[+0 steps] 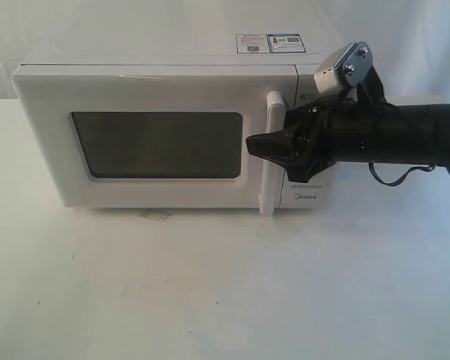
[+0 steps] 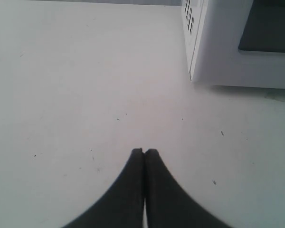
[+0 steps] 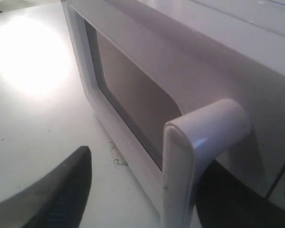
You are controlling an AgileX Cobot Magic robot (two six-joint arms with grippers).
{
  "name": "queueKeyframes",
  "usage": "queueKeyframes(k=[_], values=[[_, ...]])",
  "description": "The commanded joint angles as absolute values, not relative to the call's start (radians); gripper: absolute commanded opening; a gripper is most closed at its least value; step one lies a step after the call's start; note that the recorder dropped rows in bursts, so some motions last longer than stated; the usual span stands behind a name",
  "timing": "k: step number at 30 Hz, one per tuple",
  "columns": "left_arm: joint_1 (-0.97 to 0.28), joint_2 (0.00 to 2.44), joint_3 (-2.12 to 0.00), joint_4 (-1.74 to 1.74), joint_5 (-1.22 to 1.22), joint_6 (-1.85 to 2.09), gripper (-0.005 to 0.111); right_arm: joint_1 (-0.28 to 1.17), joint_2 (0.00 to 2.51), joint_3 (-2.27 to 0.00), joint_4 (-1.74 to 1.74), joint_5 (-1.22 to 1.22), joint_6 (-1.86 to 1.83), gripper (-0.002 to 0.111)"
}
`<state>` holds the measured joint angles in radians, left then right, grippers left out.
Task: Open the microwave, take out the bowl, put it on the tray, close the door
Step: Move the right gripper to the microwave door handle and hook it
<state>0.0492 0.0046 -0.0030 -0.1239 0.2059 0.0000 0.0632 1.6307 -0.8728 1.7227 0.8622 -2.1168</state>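
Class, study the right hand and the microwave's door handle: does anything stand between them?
Nothing visible does. The open right hand straddles the door handle, with one side of the hand on either side of it. The door is shut.

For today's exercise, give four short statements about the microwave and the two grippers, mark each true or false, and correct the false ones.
1. The door of the microwave is closed. True.
2. The right gripper is shut tight beside the handle. False: its jaws stand open, with one finger on each side of the handle.
3. The left gripper is shut, over the table. True.
4. The stickers are on the door's window. False: they are on top of the microwave.
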Motion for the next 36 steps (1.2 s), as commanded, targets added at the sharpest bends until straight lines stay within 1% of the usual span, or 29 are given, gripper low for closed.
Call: queueKeyframes(k=[1, 4, 6, 7, 17, 18, 19, 20, 21, 23, 24, 26, 29, 32, 36], values=[[0.044, 0.0, 0.0, -0.126, 0.204, -0.007, 0.0, 0.069, 1.66, -0.898, 1.744, 0.827, -2.134, 0.042], [0.044, 0.0, 0.0, -0.126, 0.204, -0.007, 0.0, 0.069, 1.66, -0.898, 1.744, 0.824, -2.134, 0.021], [0.044, 0.0, 0.0, -0.126, 0.204, -0.007, 0.0, 0.069, 1.66, -0.898, 1.744, 0.824, -2.134, 0.002], [0.044, 0.0, 0.0, -0.126, 0.204, -0.007, 0.0, 0.069, 1.66, -0.898, 1.744, 0.824, -2.132, 0.0], [0.044, 0.0, 0.0, -0.126, 0.204, -0.007, 0.0, 0.069, 1.66, -0.898, 1.744, 0.819, -2.122, 0.0], [0.044, 0.0, 0.0, -0.126, 0.204, -0.007, 0.0, 0.069, 1.66, -0.905, 1.61, 1.008, -2.083, 0.0], [0.044, 0.0, 0.0, -0.126, 0.204, -0.007, 0.0, 0.069, 1.66, -0.92, 1.485, 1.117, -2.144, 0.0], [0.044, 0.0, 0.0, -0.126, 0.204, -0.007, 0.0, 0.069, 1.66, -0.943, 1.406, 1.054, -2.102, 0.0], [0.044, 0.0, 0.0, -0.126, 0.204, -0.007, 0.0, 0.069, 1.658, -0.943, 1.412, 0.998, -1.978, 0.0], [0.044, 0.0, 0.0, -0.126, 0.204, -0.007, 0.0, 0.069, 1.654, -0.946, 1.409, 0.986, -1.87, 0.0], [0.044, 0.0, 0.0, -0.126, 0.204, -0.007, 0.0, 0.069, 1.654, -0.946, 1.404, 1.047, -1.931, 0.0], [0.044, 0.0, 0.0, -0.126, 0.204, -0.007, 0.0, 0.069, 1.654, -0.946, 1.433, 1.081, -1.998, 0.0], [0.044, 0.0, 0.0, -0.126, 0.204, -0.007, 0.0, 0.069, 1.654, -0.946, 1.517, 0.965, -2.004, 0.0], [0.044, 0.0, 0.0, -0.126, 0.204, -0.007, 0.0, 0.069, 1.654, -0.946, 1.623, 0.755, -2.004, 0.0], [0.044, 0.0, 0.0, -0.126, 0.204, -0.007, 0.0, 0.069, 1.654, -0.946, 1.744, 0.552, -2.026, 0.0]])
